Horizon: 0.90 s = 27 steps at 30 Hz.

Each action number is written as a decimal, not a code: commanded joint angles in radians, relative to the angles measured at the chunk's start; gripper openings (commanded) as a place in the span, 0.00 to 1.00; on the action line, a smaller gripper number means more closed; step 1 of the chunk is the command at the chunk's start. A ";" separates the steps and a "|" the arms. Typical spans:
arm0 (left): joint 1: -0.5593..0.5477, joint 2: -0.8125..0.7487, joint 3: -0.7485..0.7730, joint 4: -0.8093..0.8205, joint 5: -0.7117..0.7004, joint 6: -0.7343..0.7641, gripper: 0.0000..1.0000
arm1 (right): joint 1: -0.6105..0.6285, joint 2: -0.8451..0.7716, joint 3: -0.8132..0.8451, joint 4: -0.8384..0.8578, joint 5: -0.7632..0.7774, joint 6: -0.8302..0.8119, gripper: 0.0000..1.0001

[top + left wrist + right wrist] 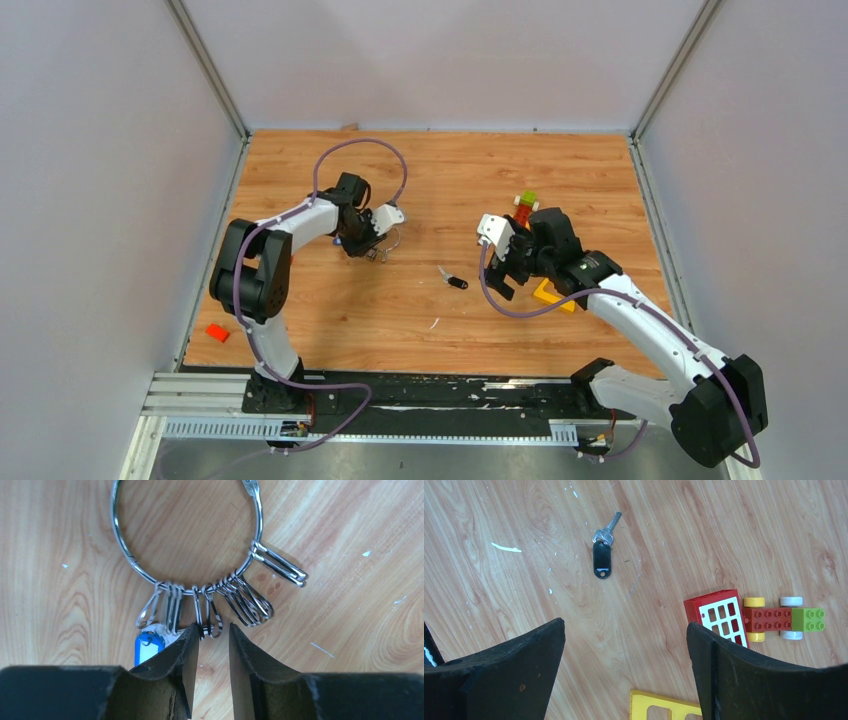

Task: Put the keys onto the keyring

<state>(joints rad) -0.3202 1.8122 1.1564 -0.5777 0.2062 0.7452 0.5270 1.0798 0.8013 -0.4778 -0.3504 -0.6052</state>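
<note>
The key (603, 555), silver blade with a black plastic head, lies flat on the wooden table between the arms (455, 280). The keyring (131, 561) is a thin silver wire ring carrying several wire clips and a blue tag (148, 647); it sits at my left gripper's tips (385, 250). My left gripper (212, 627) is narrowly open, its tips on either side of one clip, with bare wood showing in the gap. My right gripper (624, 625) is wide open and empty above the table, to the right of the key (505, 270).
A red and white window block (719, 615) and a red-green toy car (781, 620) lie by the right finger. A yellow toy frame (664, 707) lies under the right gripper. A small red block (217, 333) sits at the near left edge.
</note>
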 commanded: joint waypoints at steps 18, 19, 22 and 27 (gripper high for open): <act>-0.003 0.016 0.059 -0.009 0.083 -0.039 0.12 | 0.004 0.017 0.022 -0.018 -0.023 -0.018 0.91; -0.004 0.008 0.058 -0.010 0.082 -0.039 0.09 | 0.003 0.018 0.022 -0.017 -0.024 -0.018 0.91; -0.003 -0.014 0.060 -0.017 0.084 -0.044 0.04 | 0.004 0.019 0.024 -0.017 -0.025 -0.018 0.91; -0.003 -0.059 0.075 -0.044 0.093 -0.046 0.03 | 0.004 0.015 0.025 -0.017 -0.026 -0.017 0.91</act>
<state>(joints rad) -0.3202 1.8297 1.1870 -0.5938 0.2638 0.7185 0.5274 1.0962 0.8013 -0.5007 -0.3523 -0.6060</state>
